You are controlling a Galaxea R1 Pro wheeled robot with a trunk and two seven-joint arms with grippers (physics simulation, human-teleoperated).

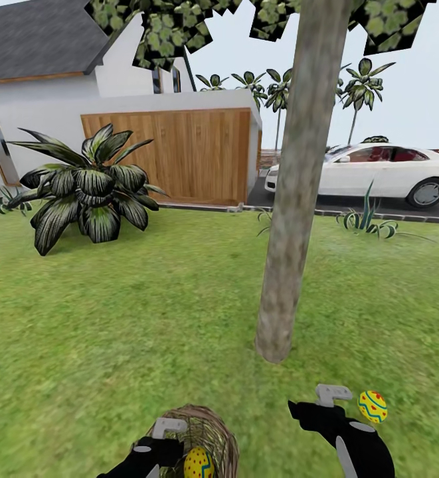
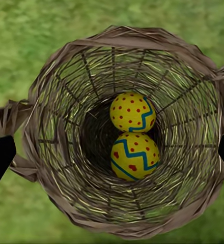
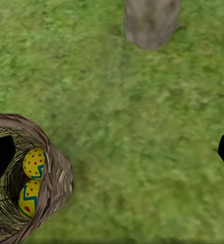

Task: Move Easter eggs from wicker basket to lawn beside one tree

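1 Easter egg [image 1: 372,406] lies on the lawn [image 1: 146,318] near the tree [image 1: 292,252]; 2 eggs [image 2: 133,134] remain in the wicker basket [image 2: 56,91]. The left gripper [image 2: 112,152] hangs over the basket, jaws spread, seemingly to reach in; the right gripper [image 3: 112,152] hovers, jaws spread, empty.

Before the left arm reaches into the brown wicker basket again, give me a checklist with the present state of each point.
1. Round brown wicker basket under the left gripper, mouth facing it: ok.
2. Yellow painted eggs left in the basket: two, a dotted one and a zigzag one, touching: not ok, the basket is not emptied.
3. Third yellow egg out on the green lawn, near the pale grey-brown tree trunk: ok.
4. Left gripper open for a grasp: ok, fingertips wide apart either side of the basket.
5. Right gripper empty and outside the basket: ok.
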